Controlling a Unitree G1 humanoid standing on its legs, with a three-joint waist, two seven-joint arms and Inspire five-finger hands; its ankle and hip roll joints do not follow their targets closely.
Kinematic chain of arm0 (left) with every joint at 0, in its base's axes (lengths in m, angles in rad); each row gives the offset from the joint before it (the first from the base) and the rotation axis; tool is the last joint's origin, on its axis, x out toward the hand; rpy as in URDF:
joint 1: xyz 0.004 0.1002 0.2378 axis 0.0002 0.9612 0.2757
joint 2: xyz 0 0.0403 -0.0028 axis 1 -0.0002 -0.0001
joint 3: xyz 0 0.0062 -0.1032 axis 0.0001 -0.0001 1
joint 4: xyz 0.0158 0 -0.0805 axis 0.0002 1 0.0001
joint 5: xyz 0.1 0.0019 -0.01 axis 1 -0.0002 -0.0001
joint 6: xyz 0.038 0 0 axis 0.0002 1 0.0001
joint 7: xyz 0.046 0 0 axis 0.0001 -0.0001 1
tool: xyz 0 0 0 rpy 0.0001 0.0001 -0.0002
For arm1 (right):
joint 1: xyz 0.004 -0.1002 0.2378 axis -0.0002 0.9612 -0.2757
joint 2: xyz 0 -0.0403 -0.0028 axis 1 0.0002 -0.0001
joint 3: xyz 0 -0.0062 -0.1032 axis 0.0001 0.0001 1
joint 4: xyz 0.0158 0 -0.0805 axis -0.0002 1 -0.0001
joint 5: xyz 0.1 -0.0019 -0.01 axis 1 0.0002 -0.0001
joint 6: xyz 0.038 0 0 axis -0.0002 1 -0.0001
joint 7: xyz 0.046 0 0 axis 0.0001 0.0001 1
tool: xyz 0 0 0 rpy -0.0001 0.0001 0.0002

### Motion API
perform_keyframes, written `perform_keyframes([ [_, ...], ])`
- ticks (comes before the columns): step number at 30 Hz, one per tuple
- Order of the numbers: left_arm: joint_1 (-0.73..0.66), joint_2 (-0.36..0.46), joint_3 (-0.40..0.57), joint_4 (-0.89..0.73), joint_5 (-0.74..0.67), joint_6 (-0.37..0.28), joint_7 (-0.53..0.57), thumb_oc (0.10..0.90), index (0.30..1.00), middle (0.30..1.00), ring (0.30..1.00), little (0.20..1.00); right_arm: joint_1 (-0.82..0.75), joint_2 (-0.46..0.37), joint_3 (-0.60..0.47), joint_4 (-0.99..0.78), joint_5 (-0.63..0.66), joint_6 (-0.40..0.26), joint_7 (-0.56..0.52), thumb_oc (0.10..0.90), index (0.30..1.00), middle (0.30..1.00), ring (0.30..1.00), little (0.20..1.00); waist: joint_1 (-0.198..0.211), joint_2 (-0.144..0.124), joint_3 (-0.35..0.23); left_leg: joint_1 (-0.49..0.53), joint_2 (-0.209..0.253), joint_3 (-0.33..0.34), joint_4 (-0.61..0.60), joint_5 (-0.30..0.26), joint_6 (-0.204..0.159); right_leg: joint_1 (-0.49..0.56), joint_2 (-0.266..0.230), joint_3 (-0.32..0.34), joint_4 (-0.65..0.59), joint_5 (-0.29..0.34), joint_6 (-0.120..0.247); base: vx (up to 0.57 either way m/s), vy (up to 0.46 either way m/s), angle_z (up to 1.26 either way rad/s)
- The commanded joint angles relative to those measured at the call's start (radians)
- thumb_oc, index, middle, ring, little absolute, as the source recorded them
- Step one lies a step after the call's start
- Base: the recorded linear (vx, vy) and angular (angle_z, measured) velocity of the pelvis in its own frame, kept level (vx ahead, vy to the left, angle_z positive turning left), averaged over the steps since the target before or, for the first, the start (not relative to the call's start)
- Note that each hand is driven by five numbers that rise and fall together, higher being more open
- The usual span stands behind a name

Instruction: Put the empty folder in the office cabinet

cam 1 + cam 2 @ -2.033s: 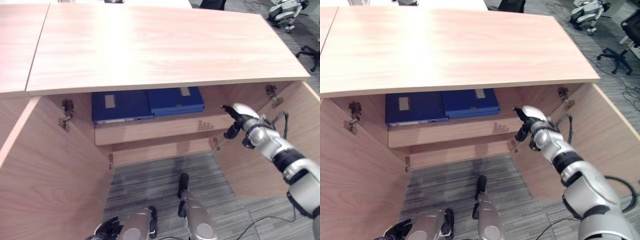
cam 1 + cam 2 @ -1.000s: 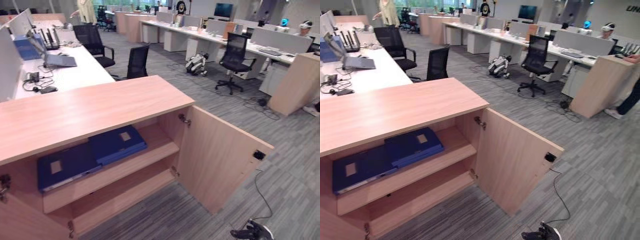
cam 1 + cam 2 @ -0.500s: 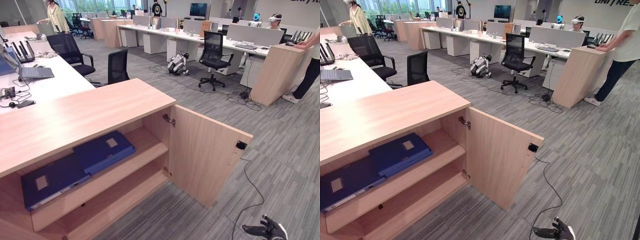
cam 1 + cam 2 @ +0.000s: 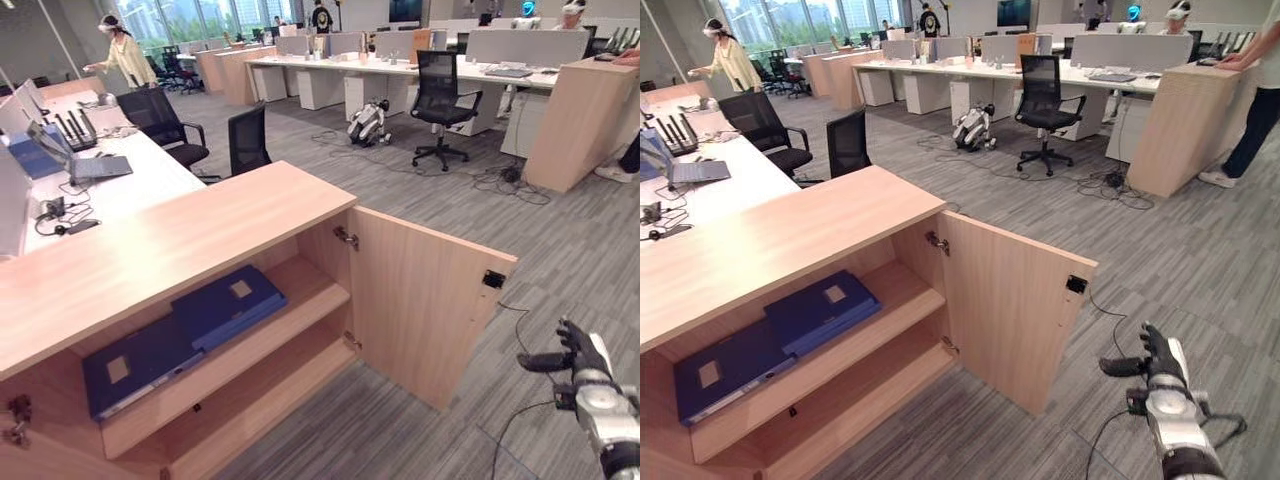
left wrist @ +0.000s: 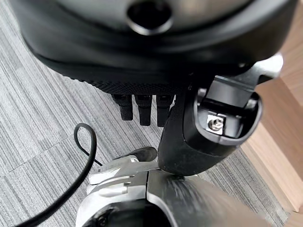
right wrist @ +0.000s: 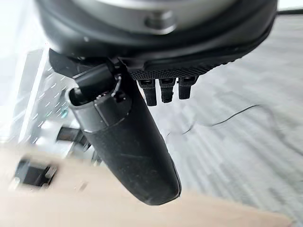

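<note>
A: Folder-wise, where are we? Cabinet (image 4: pixel 200 240) first, it's the big thing.

B: Cabinet's at 9 o'clock of the head views, both doors look open; right door (image 4: pixel 425 300) swung out toward 3 o'clock. Upper shelf (image 4: pixel 300 300) carries two blue folders lying flat, side by side and touching or slightly overlapping: the nearer one (image 4: pixel 140 365) at 8 o'clock, the other (image 4: pixel 228 303) just beyond it toward the centre. Lower shelf (image 4: pixel 270 385) looks bare.

A: So placing's done?

B: Prob. yes, judging by how they lie. Can't tell which one is the empty folder, though. What's left, I'd say: close the doors, if that counts.

A: Hands?

B: Right hand (image 4: pixel 580 362) at 4 o'clock, out over the carpet (image 4: pixel 560 240), well apart from the door. Fingers straight, thumb spread, holding nothing. Left hand (image 5: pixel 142 106): fingers relaxed, pointing at the carpet, nothing in it either.
</note>
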Motion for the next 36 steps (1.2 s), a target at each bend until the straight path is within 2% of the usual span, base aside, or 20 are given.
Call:
perform_keyframes([
  [1,-0.100,-0.039,-0.019,-0.011,0.021,-0.036,-0.033,0.800,0.900,0.900,0.900,0.900,-0.194,-0.078,0.037,0.045,0.013,-0.095,-0.032,0.800,0.900,0.900,0.900,0.900,0.016,-0.072,0.021,0.041,-0.106,-0.002,0.059,-0.130,0.025,0.004,0.084,-0.028,0.008,-0.054,-0.087,0.00,-0.036,0.21],
  [5,-0.093,-0.041,-0.020,-0.040,0.018,-0.034,-0.033,0.800,0.900,0.900,0.900,0.900,-0.258,-0.136,0.102,0.038,0.006,-0.098,-0.034,0.800,0.900,0.900,0.900,0.900,0.021,-0.052,0.046,0.024,-0.112,-0.015,0.077,-0.130,0.021,0.004,0.075,-0.038,0.008,-0.054,-0.088,-0.02,-0.020,0.17],
  [7,-0.079,-0.047,-0.024,-0.052,0.024,-0.035,-0.034,0.800,0.900,0.900,0.900,0.900,-0.304,-0.167,0.149,0.047,0.010,-0.103,-0.030,0.800,0.900,0.900,0.900,0.900,0.026,-0.033,0.055,0.020,-0.116,-0.023,0.081,-0.131,0.020,0.010,0.069,-0.047,0.008,-0.056,-0.090,0.00,-0.011,0.10],
  [14,-0.060,-0.055,-0.046,-0.045,0.028,-0.034,-0.030,0.800,0.900,0.900,0.900,0.900,-0.392,-0.180,0.264,0.052,0.034,-0.120,-0.003,0.800,0.900,0.900,0.900,0.900,0.034,0.000,0.062,0.030,-0.125,-0.035,0.080,-0.129,0.015,0.029,0.059,-0.063,0.008,-0.061,-0.091,0.01,0.000,0.10],
  [22,-0.063,-0.053,-0.066,-0.054,0.002,-0.035,-0.030,0.800,0.900,0.900,0.900,0.900,-0.442,-0.150,0.393,-0.002,0.036,-0.133,0.036,0.800,0.900,0.900,0.900,0.900,0.050,-0.004,0.051,0.036,-0.128,-0.038,0.078,-0.133,0.016,0.035,0.056,-0.065,0.008,-0.065,-0.090,0.01,-0.004,0.01],
  [26,-0.070,-0.048,-0.068,-0.061,-0.013,-0.034,-0.030,0.800,0.900,0.900,0.900,0.900,-0.419,-0.088,0.397,-0.101,0.091,-0.149,0.059,0.800,0.900,0.900,0.900,0.900,0.054,-0.011,0.048,0.035,-0.128,-0.035,0.081,-0.138,0.017,0.033,0.056,-0.066,0.008,-0.068,-0.089,0.00,-0.002,-0.08],
  [28,-0.077,-0.042,-0.070,-0.058,-0.018,-0.032,-0.031,0.800,0.900,0.900,0.900,0.900,-0.379,-0.025,0.396,-0.213,0.149,-0.159,0.093,0.800,0.900,0.900,0.900,0.900,0.057,-0.019,0.049,0.034,-0.128,-0.034,0.084,-0.142,0.019,0.031,0.056,-0.066,0.008,-0.068,-0.089,0.01,-0.004,-0.08],
  [29,-0.077,-0.042,-0.070,-0.058,-0.018,-0.032,-0.031,0.800,0.900,0.900,0.900,0.900,-0.378,-0.025,0.395,-0.213,0.149,-0.159,0.093,0.800,0.900,0.900,0.900,0.900,0.057,-0.019,0.049,0.034,-0.128,-0.034,0.084,-0.142,0.019,0.031,0.056,-0.066,0.008,-0.068,-0.089,0.01,-0.001,-0.05],
  [30,-0.080,-0.039,-0.071,-0.055,-0.018,-0.031,-0.031,0.800,0.900,0.900,0.900,0.900,-0.363,0.000,0.396,-0.255,0.169,-0.162,0.105,0.800,0.900,0.900,0.900,0.900,0.057,-0.022,0.050,0.034,-0.128,-0.033,0.084,-0.143,0.019,0.030,0.056,-0.065,0.008,-0.068,-0.088,0.01,0.012,-0.04],
  [31,-0.084,-0.034,-0.071,-0.047,-0.018,-0.030,-0.032,0.800,0.900,0.900,0.900,0.900,-0.321,0.069,0.399,-0.356,0.220,-0.168,0.136,0.800,0.900,0.900,0.900,0.900,0.058,-0.027,0.052,0.033,-0.128,-0.031,0.084,-0.144,0.020,0.029,0.055,-0.065,0.008,-0.067,-0.088,0.01,0.012,-0.04],
  [32,-0.084,-0.033,-0.071,-0.047,-0.018,-0.030,-0.032,0.800,0.900,0.900,0.900,0.900,-0.321,0.069,0.399,-0.356,0.220,-0.168,0.136,0.800,0.900,0.900,0.900,0.900,0.058,-0.027,0.052,0.033,-0.128,-0.031,0.084,-0.144,0.020,0.030,0.055,-0.065,0.008,-0.067,-0.088,0.01,0.015,-0.08],
  [34,-0.093,-0.022,-0.065,-0.035,-0.021,-0.031,-0.028,0.800,0.900,0.900,0.900,0.900,-0.246,0.146,0.432,-0.522,0.276,-0.173,0.180,0.800,0.900,0.900,0.900,0.900,0.057,-0.036,0.054,0.033,-0.126,-0.028,0.085,-0.145,0.021,0.028,0.054,-0.062,0.008,-0.068,-0.088,0.01,0.006,-0.24],
  [35,-0.093,-0.022,-0.065,-0.035,-0.021,-0.031,-0.028,0.800,0.900,0.900,0.900,0.900,-0.245,0.146,0.432,-0.523,0.276,-0.173,0.180,0.800,0.900,0.900,0.900,0.900,0.057,-0.036,0.054,0.033,-0.126,-0.028,0.085,-0.145,0.021,0.028,0.054,-0.062,0.008,-0.068,-0.088,0.01,0.003,-0.22],
  [36,-0.096,-0.019,-0.063,-0.030,-0.022,-0.031,-0.027,0.800,0.900,0.900,0.900,0.900,-0.212,0.184,0.448,-0.584,0.300,-0.177,0.199,0.800,0.900,0.900,0.900,0.900,0.055,-0.040,0.054,0.032,-0.126,-0.027,0.085,-0.145,0.022,0.027,0.055,-0.063,0.008,-0.068,-0.088,0.01,0.004,-0.07],
])
